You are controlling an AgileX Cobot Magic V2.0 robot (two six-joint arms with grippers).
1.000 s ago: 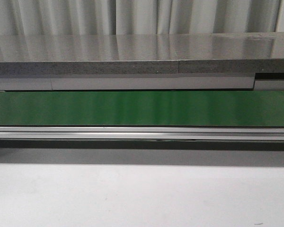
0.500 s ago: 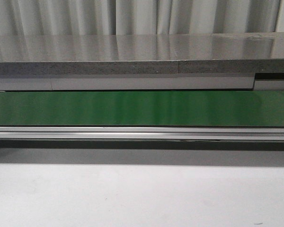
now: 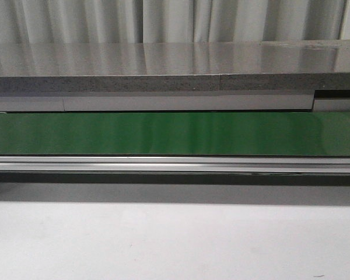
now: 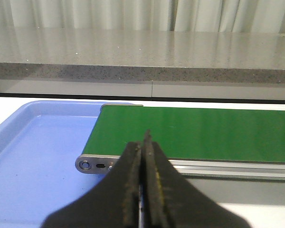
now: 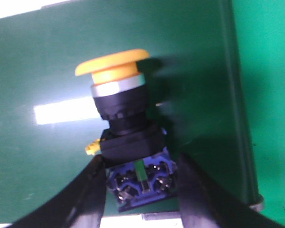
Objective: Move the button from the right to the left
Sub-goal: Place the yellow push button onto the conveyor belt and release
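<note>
Two right fingers [image 5: 92,199] flank the button [image 5: 126,137] at its blue base, seemingly gripping it above the green belt [image 5: 47,47], cap outward; we judge this steadies transport. Left fingers [image 4: 133,190] are clenched, idle, near the blue tray [image 4: 33,156].

A long green conveyor belt [image 3: 175,133] runs crosswise in a silver aluminium frame [image 3: 175,164]. Behind it stands a grey speckled stone counter [image 3: 163,64]. A light-blue plastic tray [image 4: 33,156] sits under the belt's end.

Pale pleated curtains [image 3: 163,20] behind a glossy speckled grey stone counter [image 3: 163,64].
</note>
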